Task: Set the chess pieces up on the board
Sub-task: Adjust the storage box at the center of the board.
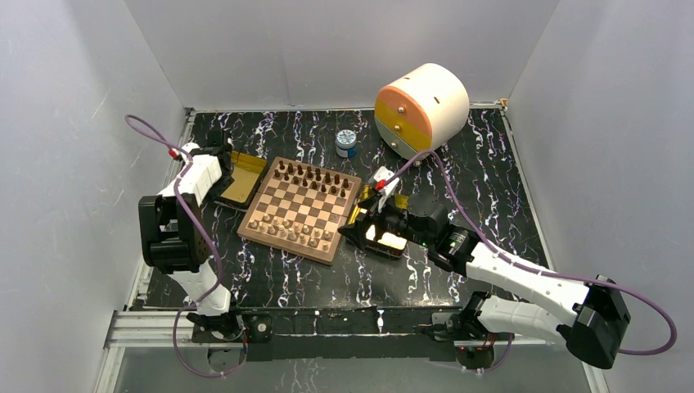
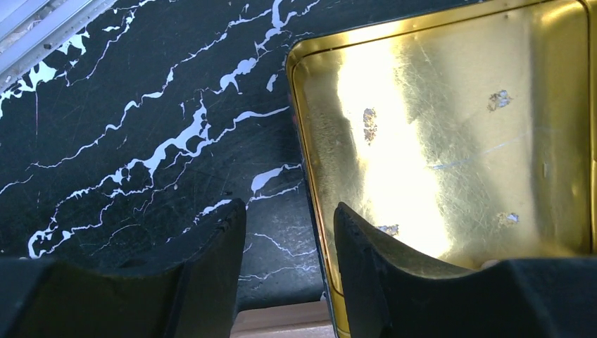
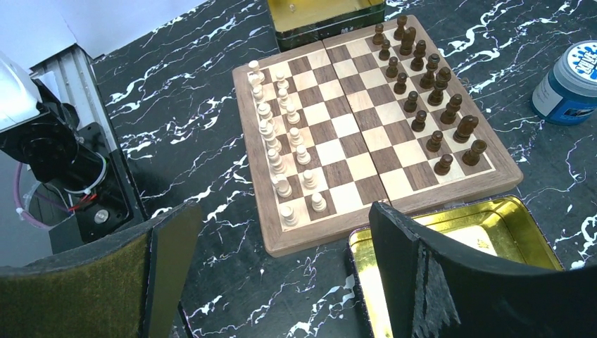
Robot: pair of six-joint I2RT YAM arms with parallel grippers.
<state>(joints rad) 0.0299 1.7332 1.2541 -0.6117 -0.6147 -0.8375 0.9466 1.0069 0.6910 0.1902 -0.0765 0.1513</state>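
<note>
2 rows of pale chessmen [image 3: 276,162] stand along one side of the chessboard [image 1: 299,210], and 2 rows of dark chessmen [image 3: 438,84] stand along the other side. The squares between them are bare. The board lies in the middle of the black marble surface [image 1: 270,282], with a gold tray on each side.

The left fingers [image 2: 211,267] hang over the edge of the left gold tray [image 2: 450,141]. They are partly open and hold nothing. I see a pale piece in that tray. The right fingers [image 3: 436,282] hover above the right gold tray [image 3: 436,243], spread as wide as they go, and they hold nothing too.

I think the set-up looks nearly done.

These pieces look very small, light and hard, made of smooth wood. I think one would tip at a tiny bump. The best place to hold one is its thin neck or middle, coming straight down from above. The pieces stand close together, so wide fingers could knock over the one next door.
</note>
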